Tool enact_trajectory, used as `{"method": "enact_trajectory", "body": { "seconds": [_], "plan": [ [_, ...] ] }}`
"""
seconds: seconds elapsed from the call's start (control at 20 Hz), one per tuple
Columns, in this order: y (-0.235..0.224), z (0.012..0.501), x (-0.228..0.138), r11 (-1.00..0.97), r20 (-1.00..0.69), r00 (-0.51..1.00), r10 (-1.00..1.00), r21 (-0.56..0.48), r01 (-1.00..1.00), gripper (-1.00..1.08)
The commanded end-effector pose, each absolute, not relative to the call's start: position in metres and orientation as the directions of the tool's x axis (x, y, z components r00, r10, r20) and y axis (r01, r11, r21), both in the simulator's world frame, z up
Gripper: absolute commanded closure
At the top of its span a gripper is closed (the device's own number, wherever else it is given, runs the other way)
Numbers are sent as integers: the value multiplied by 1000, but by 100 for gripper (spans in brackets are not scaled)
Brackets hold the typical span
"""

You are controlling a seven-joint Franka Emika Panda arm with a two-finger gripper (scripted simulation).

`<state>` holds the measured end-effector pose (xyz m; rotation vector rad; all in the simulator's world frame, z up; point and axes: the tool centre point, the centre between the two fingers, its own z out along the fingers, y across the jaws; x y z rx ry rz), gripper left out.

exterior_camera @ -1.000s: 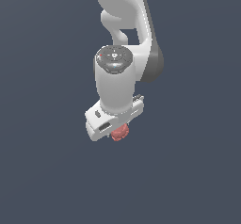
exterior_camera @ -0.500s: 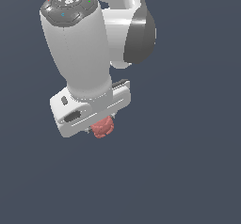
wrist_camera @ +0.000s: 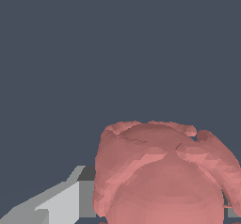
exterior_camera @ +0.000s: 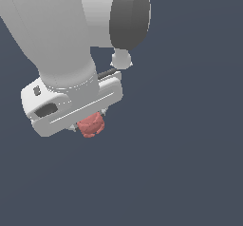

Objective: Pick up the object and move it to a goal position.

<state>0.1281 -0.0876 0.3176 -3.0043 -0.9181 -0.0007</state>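
The object (exterior_camera: 91, 125) is a small lumpy pinkish-red blob, and in the exterior view it pokes out from under the white hand of the arm. My gripper (exterior_camera: 90, 121) is shut on it; the wide white hand body (exterior_camera: 71, 106) covers the fingers almost fully. The wrist view is filled low down by the object (wrist_camera: 160, 176), seen close up, with one grey finger (wrist_camera: 70, 199) pressed against its side. The other finger is almost hidden behind the blob. The object hangs in the air, off any surface.
Behind everything lies a plain dark blue-grey ground (exterior_camera: 190, 163). The arm's big white link fills the upper part of the exterior view's left, and its dark joint is at the top, just right of the middle.
The arm with the held object has come much closer to the exterior camera, looming larger and shifting toward the exterior view's left. The grip on the object is unchanged.
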Motion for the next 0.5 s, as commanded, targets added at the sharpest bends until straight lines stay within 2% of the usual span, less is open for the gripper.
{"method": "enact_trajectory", "body": {
  "seconds": [0.0,0.45],
  "plan": [
    [-91,323,130,-829,0,829,559,0,559,108],
    [-95,329,133,-829,0,829,559,0,559,108]
  ]
}}
